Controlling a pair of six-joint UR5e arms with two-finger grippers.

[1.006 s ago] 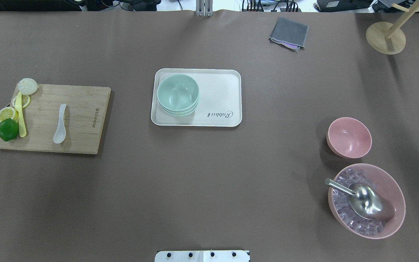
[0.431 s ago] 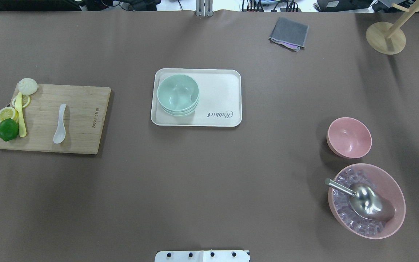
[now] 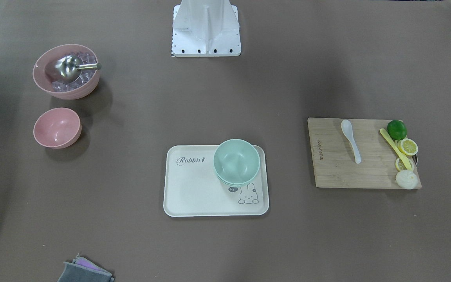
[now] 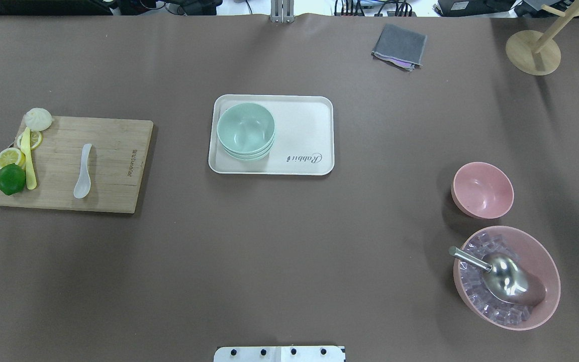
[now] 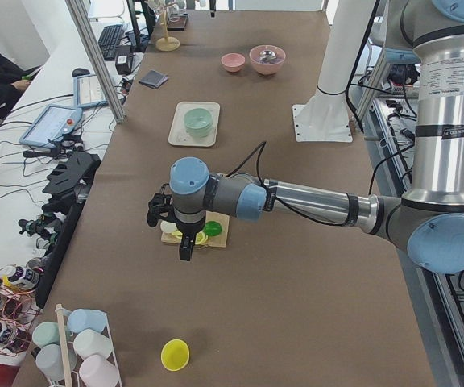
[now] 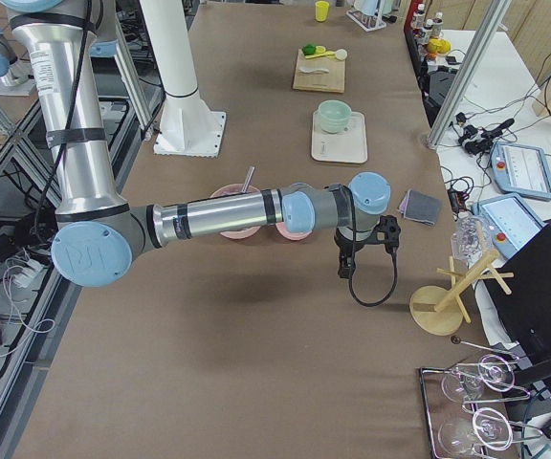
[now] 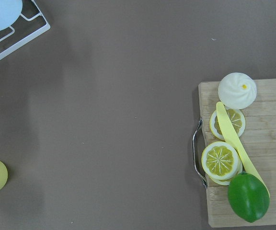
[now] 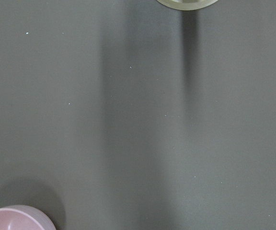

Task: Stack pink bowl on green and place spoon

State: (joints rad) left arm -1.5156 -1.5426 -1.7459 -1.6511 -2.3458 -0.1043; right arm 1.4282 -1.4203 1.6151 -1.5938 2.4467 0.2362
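The small pink bowl [image 4: 482,190] is seen upright on the brown table [image 4: 289,251]. In the overhead view it stands at about 4 o'clock from the cream rectangular tray [image 4: 309,120], well apart from it. The stack of pale green bowls [image 4: 246,129] is placed in the 9 o'clock part of this tray. The white soup spoon [image 4: 83,172] is laid on the wooden cutting board [image 4: 113,151], far at 9 o'clock from the tray, with its scoop end turned to 6 o'clock. Just beside the small pink bowl, at 5 o'clock, a larger pink bowl [image 4: 543,254] filled with clear ice cubes and a metal scoop [image 4: 505,279] is found.

The left gripper [image 5: 185,248] is held over bare table beyond the 9 o'clock end of the board. The right gripper [image 6: 343,270] is held over bare table between the small pink bowl and the round wooden stand [image 6: 438,311]. Both claws are shown only in the side views, wide open and with nothing gripped.
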